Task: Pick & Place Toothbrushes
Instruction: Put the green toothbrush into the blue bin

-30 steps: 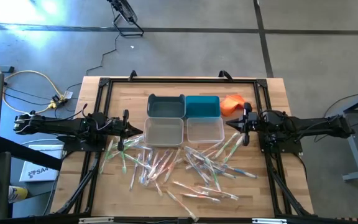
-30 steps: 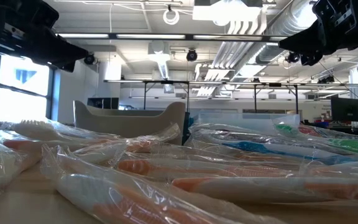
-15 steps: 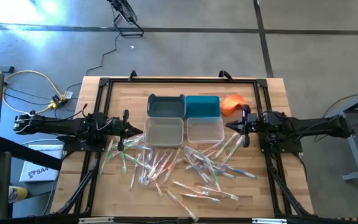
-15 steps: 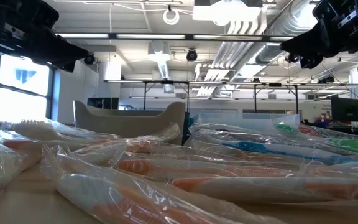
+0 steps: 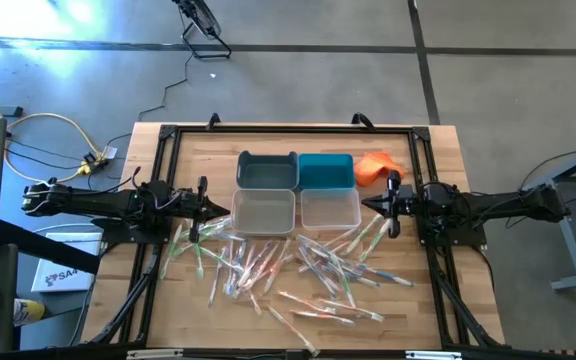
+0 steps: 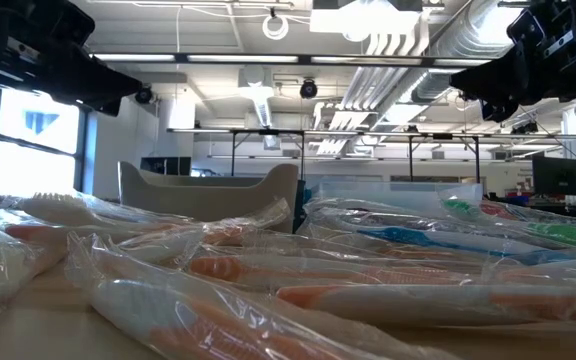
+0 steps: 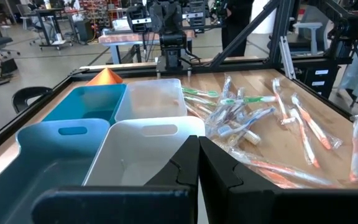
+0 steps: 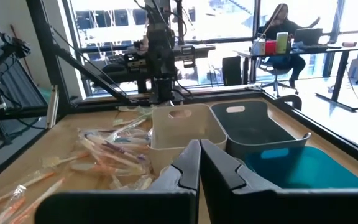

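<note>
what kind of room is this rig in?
Looks like an open industrial lab or workshop: bare concrete floor around the table, exposed ceiling ducts and strip lights, and desks with a seated person by big windows beyond the table.

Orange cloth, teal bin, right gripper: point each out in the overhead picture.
orange cloth (image 5: 373, 167), high view, middle of the cloth.
teal bin (image 5: 325, 172), high view, its inside floor.
right gripper (image 5: 366, 205), high view, tip of the shut fingers.

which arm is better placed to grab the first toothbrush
Left, by a little. The left gripper hangs right at the near edge of the toothbrushes, some lying just beside it. The right gripper sits by the clear bin, with fewer brushes close. Both have shut fingers and hold nothing.
</note>
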